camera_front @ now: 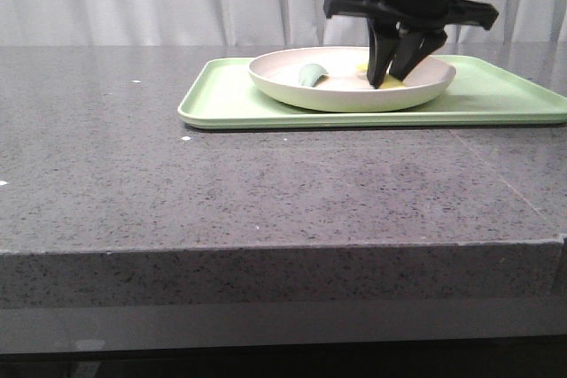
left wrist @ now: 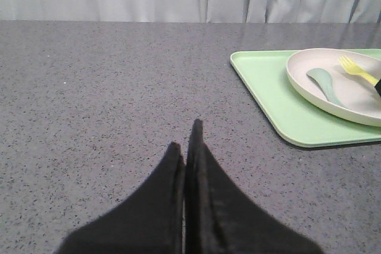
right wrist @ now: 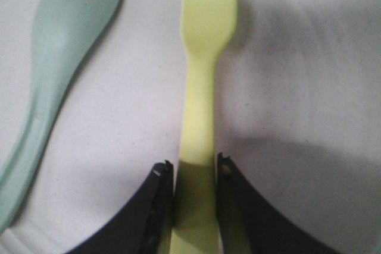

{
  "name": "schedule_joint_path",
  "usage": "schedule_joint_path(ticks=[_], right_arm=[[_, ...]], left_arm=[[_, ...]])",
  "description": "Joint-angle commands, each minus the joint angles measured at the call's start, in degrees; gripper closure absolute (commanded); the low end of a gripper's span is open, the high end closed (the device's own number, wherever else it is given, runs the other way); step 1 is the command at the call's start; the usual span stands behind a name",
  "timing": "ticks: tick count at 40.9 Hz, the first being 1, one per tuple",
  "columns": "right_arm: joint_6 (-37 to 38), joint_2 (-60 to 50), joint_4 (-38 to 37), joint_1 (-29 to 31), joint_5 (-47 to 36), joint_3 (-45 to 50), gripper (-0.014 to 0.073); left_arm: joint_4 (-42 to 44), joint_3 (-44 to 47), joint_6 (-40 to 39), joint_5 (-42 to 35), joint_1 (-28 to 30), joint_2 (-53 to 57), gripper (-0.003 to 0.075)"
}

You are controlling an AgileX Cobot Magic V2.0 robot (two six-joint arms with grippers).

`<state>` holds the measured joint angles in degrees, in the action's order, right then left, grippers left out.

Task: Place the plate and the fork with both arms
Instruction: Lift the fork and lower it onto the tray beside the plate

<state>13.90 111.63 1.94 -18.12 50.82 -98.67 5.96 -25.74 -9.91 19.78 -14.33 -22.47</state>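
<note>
The cream-white plate [camera_front: 350, 96] sits on a light-green tray [camera_front: 221, 99] at the back right of the table. The pale yellow fork [right wrist: 205, 57] lies in the plate, tines pointing away from the wrist. My right gripper [right wrist: 193, 168] reaches down into the plate, and its fingers press both sides of the fork's handle. In the front view my right gripper [camera_front: 387, 81] hides most of the fork [camera_front: 396, 85]. My left gripper [left wrist: 186, 138] is shut and empty over bare table, left of the tray [left wrist: 268, 87]. From there I see the plate [left wrist: 309, 90] and the fork [left wrist: 356, 69].
A muted green-blue spoon [camera_front: 312, 74] lies in the plate beside the fork, and it also shows in the right wrist view [right wrist: 53, 75] and the left wrist view [left wrist: 324, 82]. The dark speckled table [camera_front: 266, 192] stretches out in front of the tray. A grey curtain hangs behind.
</note>
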Motion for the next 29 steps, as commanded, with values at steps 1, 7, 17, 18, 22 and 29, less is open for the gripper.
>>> schedule_joint_path(ticks=[1,7,17,18,22,29], right_arm=[[-0.2,-5.6,-0.6,0.7,-1.9,-2.9,0.0557],[-0.2,-7.4,-0.6,2.4,-1.7,-3.3,0.0557],[-0.2,-8.8,-0.6,8.3,1.2,-3.3,0.0557],[-0.2,-8.8,-0.6,8.9,1.5,-3.3,0.0557],[-0.3,-8.8,-0.7,11.3,2.5,-3.3,0.0557],[-1.3,-7.1,-0.9,13.5,3.3,-3.3,0.0557]], left_arm=[[0.1,-1.7,-0.5,-4.7,0.1,-0.3,0.0738],[0.1,-1.7,-0.5,-4.7,0.1,-0.3,0.0738],[0.1,-1.7,-0.5,-4.7,0.1,-0.3,0.0738],[0.1,-1.7,-0.5,-4.7,0.1,-0.3,0.0738],[0.1,-1.7,-0.5,-4.7,0.1,-0.3,0.0738],[0.1,-1.7,-0.5,-4.7,0.1,-0.3,0.0738]])
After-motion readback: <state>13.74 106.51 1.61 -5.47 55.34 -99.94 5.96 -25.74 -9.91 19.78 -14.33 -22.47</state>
